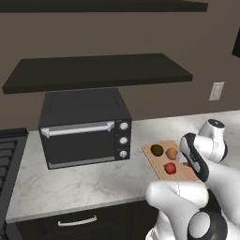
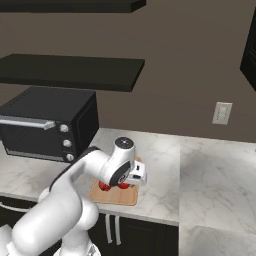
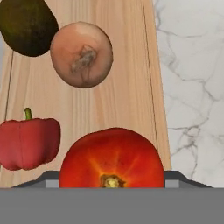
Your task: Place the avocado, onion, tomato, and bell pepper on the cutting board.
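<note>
The cutting board point(image 1: 157, 165) point(image 2: 118, 197) point(image 3: 127, 92) lies on the counter right of the oven. On it rest the dark avocado point(image 1: 157, 150) point(image 3: 27, 26), the tan onion point(image 1: 172, 153) point(image 3: 82, 53) and the crimson bell pepper point(image 1: 170, 168) point(image 2: 104, 186) point(image 3: 29, 142). My gripper point(image 1: 189, 163) point(image 2: 122, 185) point(image 3: 112, 178) hangs low over the board's near right part, shut on the orange-red tomato point(image 3: 112, 153) point(image 2: 123, 186), which fills the gap between the fingers. Whether the tomato touches the board I cannot tell.
A black toaster oven point(image 1: 84, 126) point(image 2: 47, 125) stands on the marble counter point(image 1: 70, 183) point(image 2: 215, 170) left of the board. A dark shelf point(image 1: 98, 70) hangs above it. A stove edge point(image 1: 7, 159) is at far left. A wall outlet point(image 2: 222, 113) is behind.
</note>
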You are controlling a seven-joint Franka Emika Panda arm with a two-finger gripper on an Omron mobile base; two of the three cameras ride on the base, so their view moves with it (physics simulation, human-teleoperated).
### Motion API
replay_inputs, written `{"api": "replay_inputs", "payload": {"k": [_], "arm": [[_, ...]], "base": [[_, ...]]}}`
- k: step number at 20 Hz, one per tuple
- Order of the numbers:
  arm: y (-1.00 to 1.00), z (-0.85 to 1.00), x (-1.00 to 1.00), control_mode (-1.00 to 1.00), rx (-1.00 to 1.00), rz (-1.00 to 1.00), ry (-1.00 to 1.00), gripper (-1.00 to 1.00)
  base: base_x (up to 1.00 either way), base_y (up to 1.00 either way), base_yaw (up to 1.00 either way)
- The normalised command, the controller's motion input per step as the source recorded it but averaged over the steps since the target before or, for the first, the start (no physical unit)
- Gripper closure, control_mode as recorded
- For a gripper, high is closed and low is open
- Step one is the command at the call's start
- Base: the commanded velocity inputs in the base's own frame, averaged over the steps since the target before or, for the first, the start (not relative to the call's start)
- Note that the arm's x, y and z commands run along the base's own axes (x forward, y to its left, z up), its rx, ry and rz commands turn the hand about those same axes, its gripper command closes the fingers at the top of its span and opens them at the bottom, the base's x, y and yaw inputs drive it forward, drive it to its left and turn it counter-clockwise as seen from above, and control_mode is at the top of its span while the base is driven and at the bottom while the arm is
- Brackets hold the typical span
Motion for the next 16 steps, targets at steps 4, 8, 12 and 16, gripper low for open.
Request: {"api": "replay_inputs", "payload": {"k": [4,8,12,16], "arm": [[-0.01,-0.31,0.11,-1.0,0.01,0.03,0.05,1.0],[-0.01,-0.3,0.15,-1.0,0.01,0.04,0.04,1.0],[-0.12,-0.28,0.05,-1.0,0.02,0.05,0.01,1.0],[-0.09,-0.29,0.05,-1.0,0.01,0.04,0.02,1.0]], "base": [[0.0,0.0,0.0],[0.0,0.0,0.0],[0.0,0.0,0.0],[0.0,0.0,0.0]]}}
